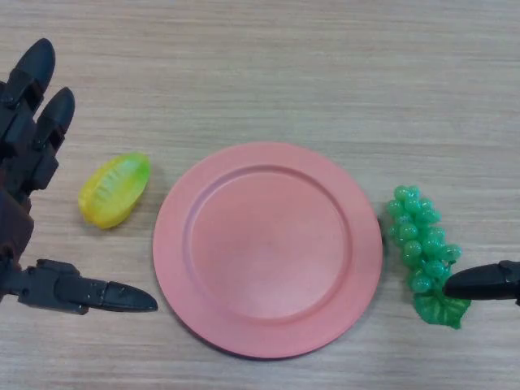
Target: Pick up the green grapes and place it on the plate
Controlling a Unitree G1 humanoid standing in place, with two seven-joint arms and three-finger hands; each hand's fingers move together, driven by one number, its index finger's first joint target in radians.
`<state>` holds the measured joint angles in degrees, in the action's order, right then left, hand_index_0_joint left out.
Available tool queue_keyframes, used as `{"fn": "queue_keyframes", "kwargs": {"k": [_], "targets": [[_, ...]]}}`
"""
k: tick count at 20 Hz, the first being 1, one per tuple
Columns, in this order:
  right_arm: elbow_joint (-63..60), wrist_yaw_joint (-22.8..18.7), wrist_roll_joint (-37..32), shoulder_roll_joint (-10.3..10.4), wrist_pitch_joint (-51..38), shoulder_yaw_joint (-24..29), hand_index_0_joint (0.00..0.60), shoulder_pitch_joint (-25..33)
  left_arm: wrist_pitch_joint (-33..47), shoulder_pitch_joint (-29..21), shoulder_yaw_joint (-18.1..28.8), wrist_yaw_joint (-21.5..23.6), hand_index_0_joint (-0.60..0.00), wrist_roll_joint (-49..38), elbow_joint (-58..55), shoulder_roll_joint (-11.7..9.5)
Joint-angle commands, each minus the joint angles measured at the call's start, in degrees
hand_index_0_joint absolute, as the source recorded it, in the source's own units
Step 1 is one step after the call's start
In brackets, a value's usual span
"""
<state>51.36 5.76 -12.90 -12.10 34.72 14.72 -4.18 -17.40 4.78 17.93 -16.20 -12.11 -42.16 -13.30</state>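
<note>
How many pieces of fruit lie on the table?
2: a yellow-green fruit left of the pink plate, and the green grapes right of it. None seems hidden.

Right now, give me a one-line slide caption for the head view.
Right hand reaches the green grapes beside the empty pink plate; left hand open near a yellow-green fruit.

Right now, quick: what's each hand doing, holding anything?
Left hand: open, fingers straight, holding nothing, beside the yellow-green fruit.
Right hand: only a fingertip shows, at the green grapes; open or shut cannot be told.
</note>
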Motion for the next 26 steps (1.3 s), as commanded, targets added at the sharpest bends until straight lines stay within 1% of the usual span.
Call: {"fn": "queue_keyframes", "kwargs": {"k": [1,5,8,10,12,15,18,21,26], "targets": [[2.5,-0.5,0.1,-1.3,-9.2,3.0,0.000,0.6,4.5,-1.3,1.6,0.7,0.000,0.1,-3.5,-1.9],[2.0,0.1,-0.2,-1.5,-9.4,4.0,0.000,0.6,2.7,-1.4,0.4,1.4,0.000,-0.7,-5.4,-1.6],[2.5,0.1,-0.1,-1.8,-8.5,4.5,0.000,0.9,2.7,-1.3,0.8,0.6,0.000,-1.5,-5.1,-1.8],[2.0,0.0,0.5,-1.7,-8.9,4.0,0.000,1.0,3.3,-1.5,0.9,0.6,0.000,-1.0,-3.9,-1.9],[-0.3,-0.2,3.1,-1.4,-11.2,2.2,0.000,0.7,4.0,-1.4,1.0,1.0,0.000,-0.6,-3.1,-1.8],[-8.8,-0.9,9.5,-1.4,-16.8,-2.6,0.000,1.5,6.9,-0.5,1.3,1.3,0.000,1.1,-1.2,-1.4],[-17.8,-2.3,13.9,-1.8,-22.6,-5.3,0.000,3.2,9.4,0.2,1.4,0.8,0.000,3.7,0.1,-1.1],[-31.6,-4.4,18.3,-2.6,-29.8,-7.8,0.000,6.5,9.7,0.7,2.1,0.6,0.000,3.6,-0.1,-0.9],[-46.3,-7.8,23.3,-2.5,-34.3,-11.2,0.000,11.1,10.5,1.8,3.7,-0.3,0.000,2.4,0.2,-0.4]]}}
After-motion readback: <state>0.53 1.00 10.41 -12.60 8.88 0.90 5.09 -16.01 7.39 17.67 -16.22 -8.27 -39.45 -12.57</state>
